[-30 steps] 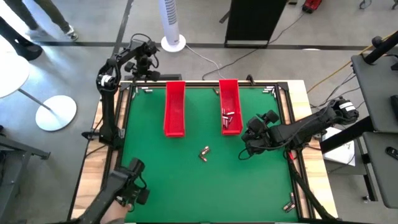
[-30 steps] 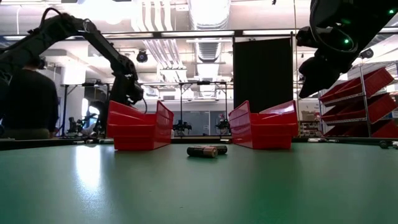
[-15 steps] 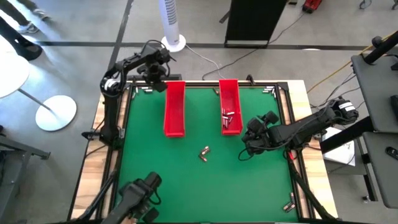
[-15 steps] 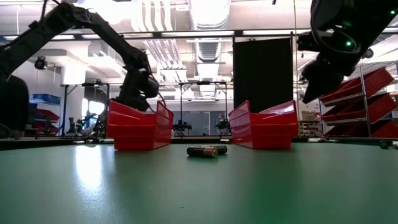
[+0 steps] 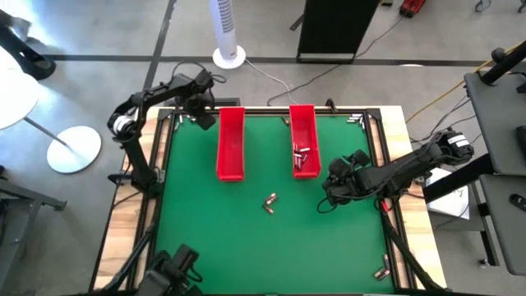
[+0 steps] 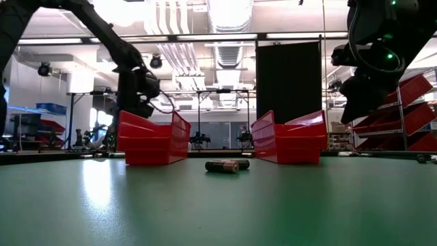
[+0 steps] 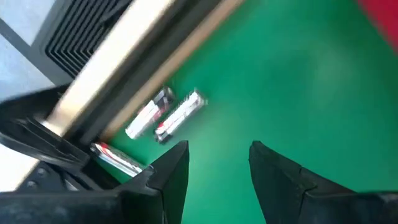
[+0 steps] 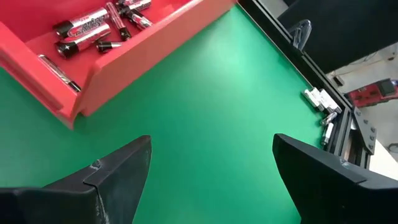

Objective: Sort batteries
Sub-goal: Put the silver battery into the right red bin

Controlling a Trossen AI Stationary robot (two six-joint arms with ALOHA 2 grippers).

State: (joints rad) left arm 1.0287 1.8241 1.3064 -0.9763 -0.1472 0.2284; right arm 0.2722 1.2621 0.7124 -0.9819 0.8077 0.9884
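Green felt covers the desk, framed by a dark rail on pale wood; an open workshop with ducting and shelving lies beyond.

Batteries: a pair lies loose near desk centre, touching or nearly so, seen mostly side-on from the low view. More sit in the right red tray at about 1 o'clock from centre, heaped toward its near end. Strays lie along the rail at the 11 o'clock corner, the 1 o'clock corner and the 5 o'clock corner. The left red tray looks empty.

Handling, judged: small rigid metal cylinders, light, smooth-jacketed, so prone to roll and to slip out of a pinch. Best taken across the middle of the barrel, jaws square to the long axis. The touching pair may need parting first.

Trays: glossy moulded plastic, long, straight-walled.

Left tool: at the 11 o'clock corner, just off the left tray's far end, fingers parted, nothing between them, facing the rail strays.

Right tool: at 3 o'clock, just beside the right tray's near end, spread wide, carrying nothing.
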